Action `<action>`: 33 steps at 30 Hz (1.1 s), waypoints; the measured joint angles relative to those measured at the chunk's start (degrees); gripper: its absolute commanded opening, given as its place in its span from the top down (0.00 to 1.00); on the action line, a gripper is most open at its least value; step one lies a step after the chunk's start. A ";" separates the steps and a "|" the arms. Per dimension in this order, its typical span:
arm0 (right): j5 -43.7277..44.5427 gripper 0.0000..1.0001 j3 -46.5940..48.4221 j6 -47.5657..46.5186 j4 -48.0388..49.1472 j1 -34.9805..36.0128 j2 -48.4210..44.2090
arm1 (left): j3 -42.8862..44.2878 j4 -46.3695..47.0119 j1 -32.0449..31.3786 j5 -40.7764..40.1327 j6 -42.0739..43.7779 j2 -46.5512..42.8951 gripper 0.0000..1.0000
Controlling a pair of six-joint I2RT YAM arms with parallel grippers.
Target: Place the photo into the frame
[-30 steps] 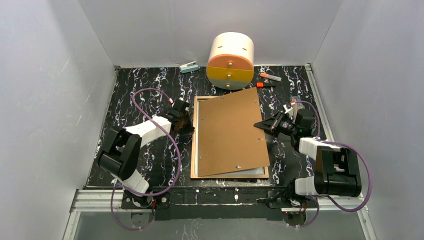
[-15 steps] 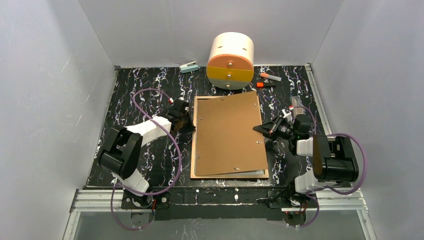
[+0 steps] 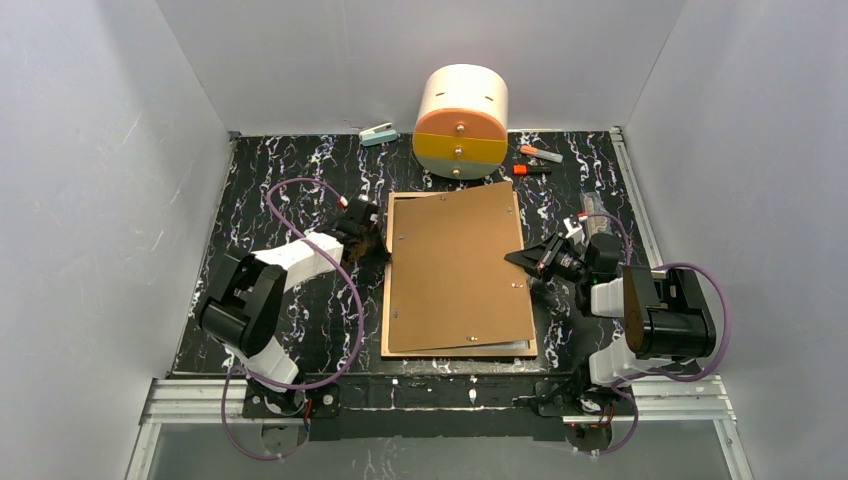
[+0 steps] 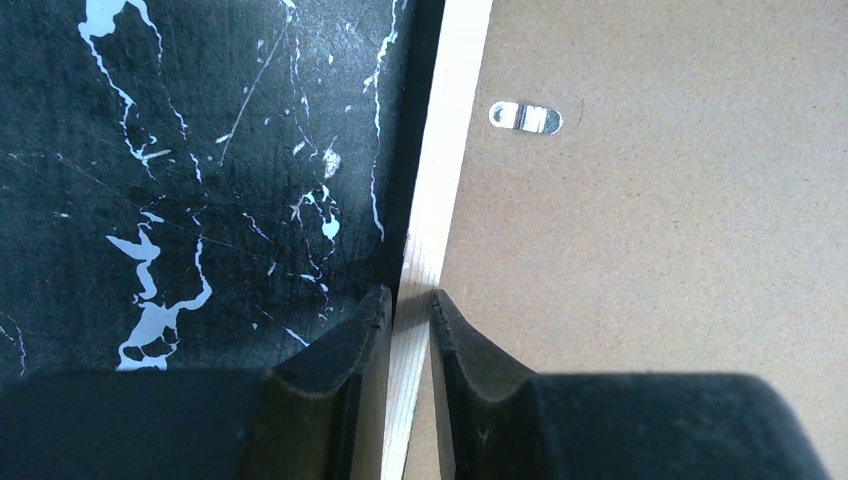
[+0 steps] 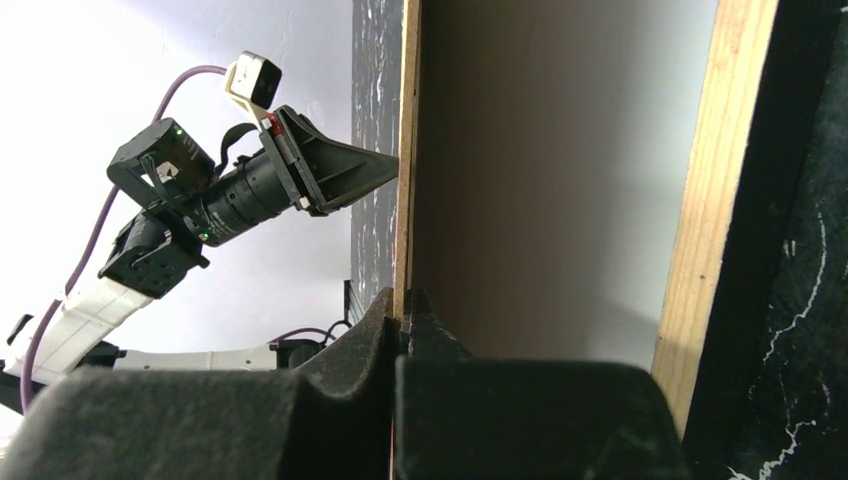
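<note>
While it lies back-up at the middle of the black marbled table point(image 3: 300, 180), the frame point(image 3: 387, 300) point(image 4: 430, 200) point(image 5: 715, 200) runs its long axis from the near edge to the far edge. A brown backing board point(image 3: 455, 265) point(image 4: 650, 250) point(image 5: 406, 200) lies slightly skewed over it, its right side held up, with a pale sheet showing beneath. The left gripper point(image 3: 372, 245) point(image 4: 408, 295) clamps narrowly on the frame's tan left rim. The right gripper point(image 3: 520, 262) point(image 5: 402, 298) pinches the board's right edge.

Bright, even light with soft shadows; both wrist views blur up close (right one backlit).
</note>
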 measured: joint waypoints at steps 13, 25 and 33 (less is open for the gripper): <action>2.12 0.99 -0.11 2.05 8.28 0.37 4.48 | -0.13 0.24 0.28 0.63 0.26 -0.02 0.84; 2.29 0.88 -0.66 1.68 8.44 1.03 5.68 | -0.13 0.37 0.55 1.18 0.44 0.00 0.85; 4.50 0.67 0.13 -2.21 0.26 1.29 5.14 | -0.13 0.37 0.70 1.29 0.42 0.04 0.87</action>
